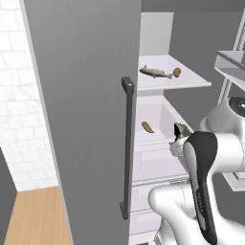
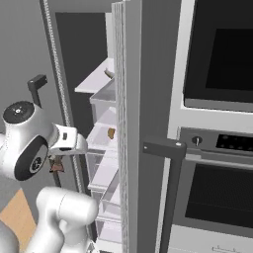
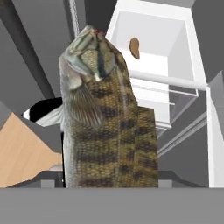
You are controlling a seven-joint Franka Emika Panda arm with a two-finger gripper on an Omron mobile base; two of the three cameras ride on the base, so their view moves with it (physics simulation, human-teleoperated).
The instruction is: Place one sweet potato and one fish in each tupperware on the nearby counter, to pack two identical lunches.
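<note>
Left base view: two fish are counted, one held in the gripper [image 1: 180,135] at 3 o'clock, one fish [image 1: 156,72] on the upper fridge shelf [image 1: 191,79] at 1 o'clock beside a sweet potato [image 1: 177,72]. A second sweet potato [image 1: 148,127] lies in the white bin [image 1: 165,115] below.

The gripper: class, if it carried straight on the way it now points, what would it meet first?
The gripper, shut on a fish, points toward the white fridge bin holding a sweet potato. Probably the bin's front rim comes first, though depth is unclear.
</note>
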